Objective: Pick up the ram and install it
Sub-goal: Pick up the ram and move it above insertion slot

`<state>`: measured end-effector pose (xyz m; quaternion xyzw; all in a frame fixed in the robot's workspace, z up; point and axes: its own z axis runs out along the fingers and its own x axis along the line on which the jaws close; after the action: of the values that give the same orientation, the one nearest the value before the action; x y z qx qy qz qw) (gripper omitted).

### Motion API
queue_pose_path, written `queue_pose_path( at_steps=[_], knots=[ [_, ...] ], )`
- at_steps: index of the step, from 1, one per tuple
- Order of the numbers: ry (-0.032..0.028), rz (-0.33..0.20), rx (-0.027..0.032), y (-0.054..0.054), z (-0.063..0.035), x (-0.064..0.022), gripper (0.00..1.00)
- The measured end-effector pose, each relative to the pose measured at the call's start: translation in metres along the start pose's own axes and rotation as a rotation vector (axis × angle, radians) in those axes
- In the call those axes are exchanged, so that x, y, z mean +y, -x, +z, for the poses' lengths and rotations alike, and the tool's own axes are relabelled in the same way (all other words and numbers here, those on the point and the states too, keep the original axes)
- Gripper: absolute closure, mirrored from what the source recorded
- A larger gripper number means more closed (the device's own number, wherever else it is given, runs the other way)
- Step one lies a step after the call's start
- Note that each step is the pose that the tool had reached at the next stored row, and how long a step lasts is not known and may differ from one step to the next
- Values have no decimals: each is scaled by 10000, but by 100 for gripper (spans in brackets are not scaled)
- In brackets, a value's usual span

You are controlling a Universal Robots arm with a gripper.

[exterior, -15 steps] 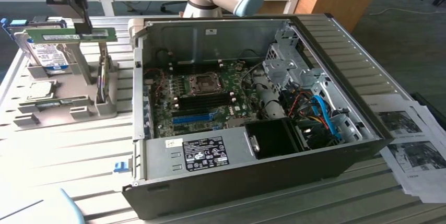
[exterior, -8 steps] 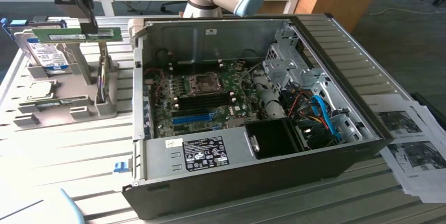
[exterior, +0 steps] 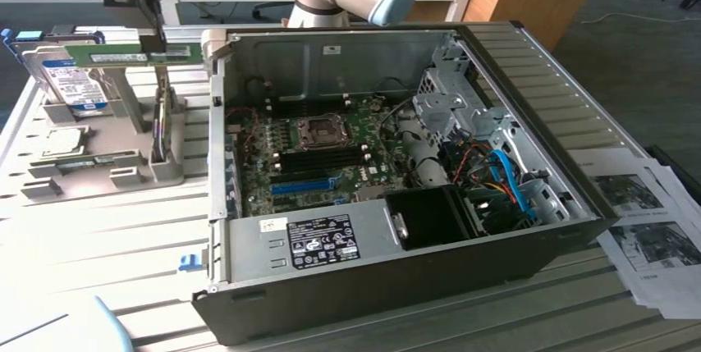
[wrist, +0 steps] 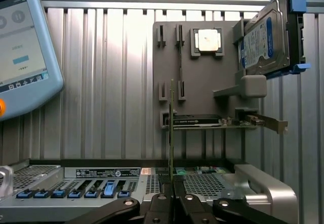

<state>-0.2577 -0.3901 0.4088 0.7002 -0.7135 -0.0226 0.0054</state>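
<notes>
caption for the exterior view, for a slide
Gripper holding the ram above the parts holder, beside the open computer case

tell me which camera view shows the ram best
The exterior view: the ram shows its long green face with a label, held above the grey parts holder. The wrist view gives it edge-on, a thin strip rising from the gripper, which is shut on it.

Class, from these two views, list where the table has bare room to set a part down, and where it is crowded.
Bare slats of the table lie between the grey holder, the computer case and the pendant; another strip lies between case and printed sheets. Crowded: the holder and the case's inside.
</notes>
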Motion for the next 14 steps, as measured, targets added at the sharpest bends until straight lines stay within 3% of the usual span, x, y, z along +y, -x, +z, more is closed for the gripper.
queue_pose_path(
  at_steps=[14],
  knots=[
    [11, -23, 1, 5, -10, -267, 89]
  ],
)
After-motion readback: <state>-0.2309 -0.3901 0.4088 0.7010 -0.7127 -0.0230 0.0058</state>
